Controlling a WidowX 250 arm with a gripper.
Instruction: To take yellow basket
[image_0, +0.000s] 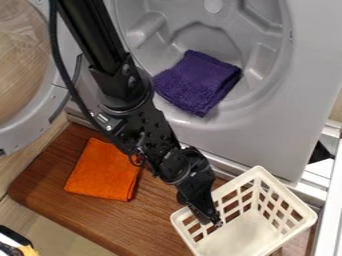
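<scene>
My hand (210, 220) is positioned at the lattice side wall of the pale, rectangular basket (244, 234), lower right on the wood-grain table (100, 219); the hand is nearly closed. Folded orange cloth (103, 172) lies flat; nubby purple cloth (197, 82) occupies the moulded grey recess (170, 22).

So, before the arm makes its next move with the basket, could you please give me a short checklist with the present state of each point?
1. Hand at the wall of the basket: ok, at its left side in the view.
2. Basket empty inside: ok.
3. Firm hold on the basket: cannot tell.
4. Orange cloth apart from the basket: ok.
5. Purple cloth away from the hand: ok, it lies in the machine's opening.
</scene>
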